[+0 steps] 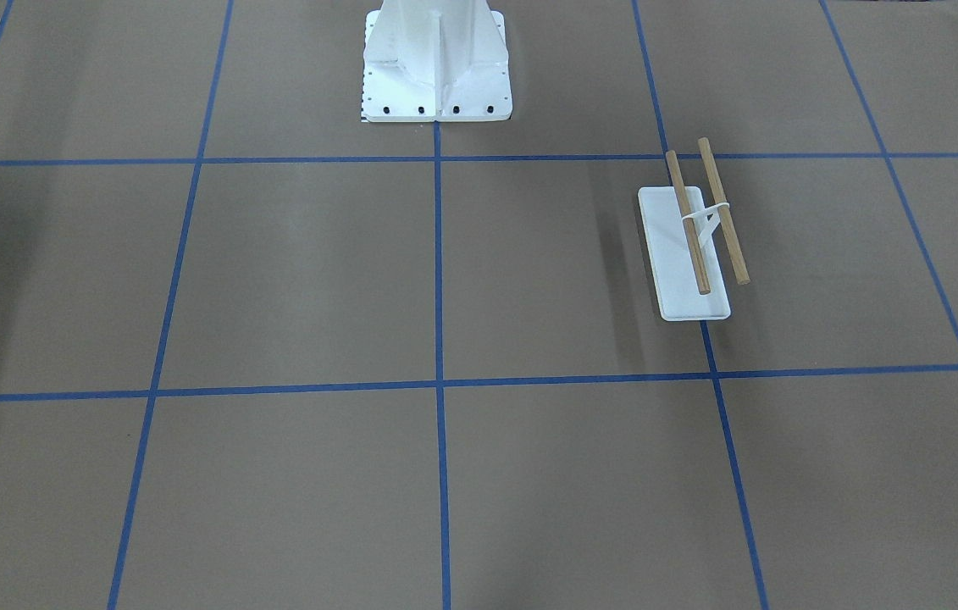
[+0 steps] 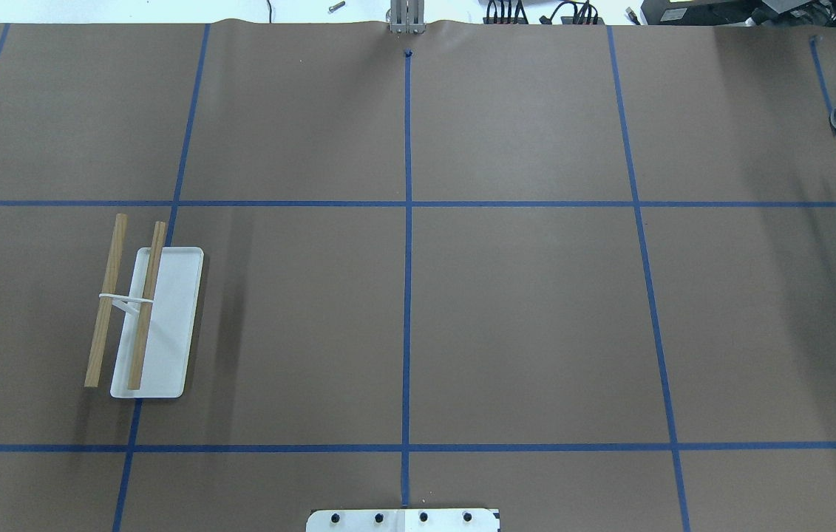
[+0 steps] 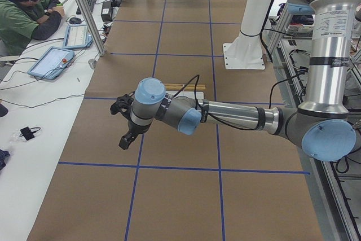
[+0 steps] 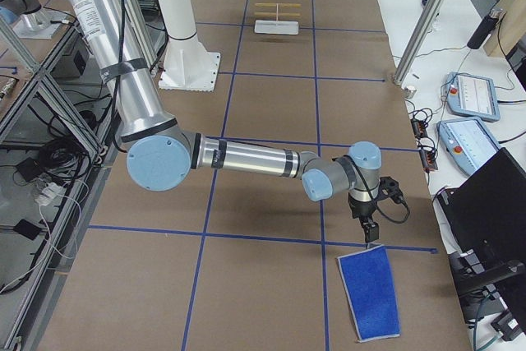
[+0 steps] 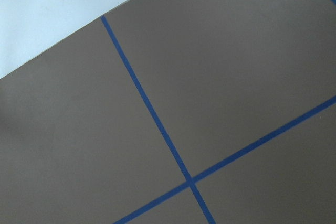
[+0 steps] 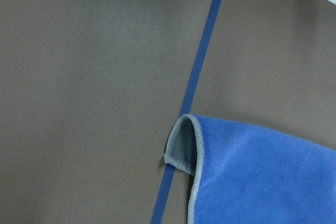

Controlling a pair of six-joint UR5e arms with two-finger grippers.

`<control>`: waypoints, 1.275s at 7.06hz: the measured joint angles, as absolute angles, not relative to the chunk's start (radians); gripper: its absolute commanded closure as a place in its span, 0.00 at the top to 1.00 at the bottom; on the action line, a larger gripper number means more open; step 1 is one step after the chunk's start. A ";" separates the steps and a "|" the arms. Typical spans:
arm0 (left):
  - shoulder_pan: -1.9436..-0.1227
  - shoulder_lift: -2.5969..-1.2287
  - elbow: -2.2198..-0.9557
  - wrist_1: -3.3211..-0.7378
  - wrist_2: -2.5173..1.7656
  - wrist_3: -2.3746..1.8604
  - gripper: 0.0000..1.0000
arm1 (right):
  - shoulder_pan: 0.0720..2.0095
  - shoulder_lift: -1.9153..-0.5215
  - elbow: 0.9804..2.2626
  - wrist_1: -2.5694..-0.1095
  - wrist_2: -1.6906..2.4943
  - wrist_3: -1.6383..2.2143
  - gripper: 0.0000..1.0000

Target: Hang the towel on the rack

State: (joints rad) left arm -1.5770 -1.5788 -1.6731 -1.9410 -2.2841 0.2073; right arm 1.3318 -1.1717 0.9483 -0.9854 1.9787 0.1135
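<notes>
Towel (image 6: 262,177) is seen closest at the right wrist lens: royal blue, pale stitched edge, 1 corner folded over so that grey underside is shown. That corner is lapped onto a blue tape line (image 6: 203,51). The towel is laid flat on the desk (image 4: 263,285), its near corner just below the right jaws; whether it is touched cannot be told. The right jaws are pointed down; apart or together cannot be told from the side view. The left jaws are held above brown desk, and their state likewise cannot be told. The rack (image 2: 159,325) is stood on its white base, well apart from the right jaws and nearer the left jaws, partly hidden behind the left arm (image 3: 225,117). Its 2 dowels (image 1: 723,212) are set parallel.
</notes>
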 measured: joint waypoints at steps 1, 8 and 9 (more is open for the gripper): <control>-1.577 -1.575 -1.675 -1.943 -2.284 0.207 0.99 | 1.315 -1.143 0.866 -0.933 1.939 0.116 1.00; -1.577 -1.538 -1.674 -2.002 -2.284 0.206 0.99 | 1.275 -1.040 0.582 -0.752 1.812 0.162 0.00; -1.577 -1.537 -1.674 -2.003 -2.284 0.206 0.99 | 1.277 -1.039 0.581 -0.751 1.814 0.170 0.00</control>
State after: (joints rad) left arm -1.5769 -1.5375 -1.6737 -2.0027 -2.2841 0.2056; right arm 1.2772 -1.0391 0.5811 -0.7507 1.8143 0.1704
